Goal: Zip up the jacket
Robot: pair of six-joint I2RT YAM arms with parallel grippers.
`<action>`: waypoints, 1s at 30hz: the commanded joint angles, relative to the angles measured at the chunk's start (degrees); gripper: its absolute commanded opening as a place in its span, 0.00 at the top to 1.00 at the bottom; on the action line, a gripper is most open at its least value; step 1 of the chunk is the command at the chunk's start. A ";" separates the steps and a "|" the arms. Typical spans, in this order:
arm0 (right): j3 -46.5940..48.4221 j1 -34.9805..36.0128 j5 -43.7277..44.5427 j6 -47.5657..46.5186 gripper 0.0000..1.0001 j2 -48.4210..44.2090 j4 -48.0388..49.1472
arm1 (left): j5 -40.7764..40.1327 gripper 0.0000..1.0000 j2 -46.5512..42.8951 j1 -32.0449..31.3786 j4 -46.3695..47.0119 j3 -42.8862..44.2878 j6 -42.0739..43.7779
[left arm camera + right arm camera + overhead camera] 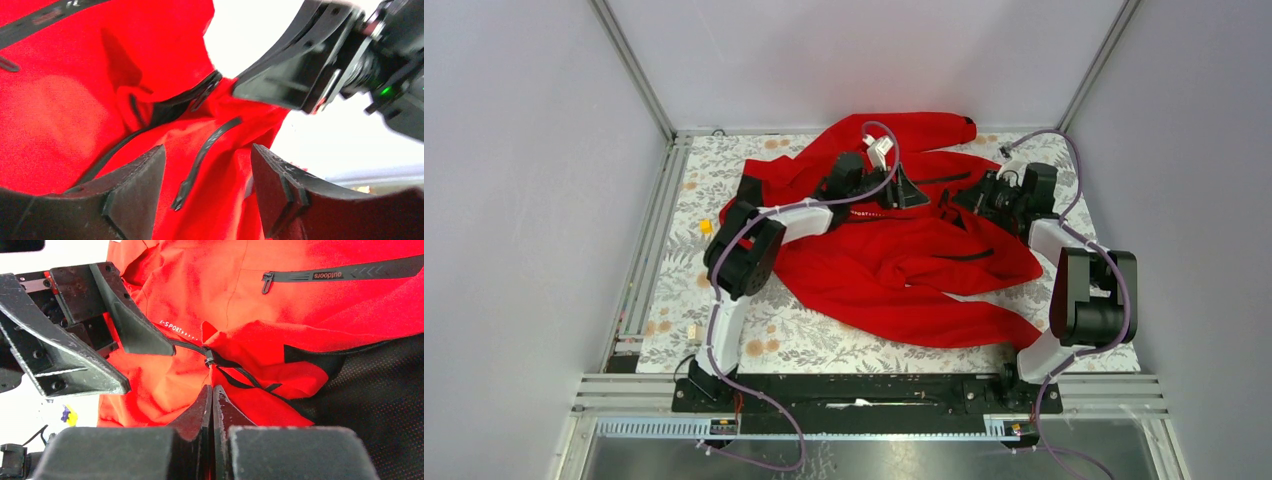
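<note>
Jacket [894, 270] sprawled red across the bench [824, 345], and both claws meet over its far half. The left claw [916, 193] comes in from the left and the right claw [952, 203] from the right, almost tip to tip.

Left wrist: that claw is spread wide. The dark pocket zip lies lengthwise in the gap, with the slider and its pull further ahead, beside the right claw's tip.

Right wrist: this claw is pressed together, apparently pinching jacket cloth just near of the slider [209, 358]. The zip runs leftward from the slider, under the left claw. I'd say the left claw should close on the pull straight ahead.
</note>
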 commanded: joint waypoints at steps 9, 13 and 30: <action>-0.90 -0.08 -2.63 2.01 1.00 -3.89 4.40 | -18.22 0.38 3.81 -6.44 14.55 0.86 -24.85; -0.94 -0.08 -3.12 2.54 1.00 -3.69 4.99 | -18.97 0.38 5.16 -6.50 14.14 1.60 -24.74; -0.95 -0.13 -3.32 2.52 1.00 -3.94 4.83 | -14.70 0.42 13.32 -4.87 32.80 2.73 -43.62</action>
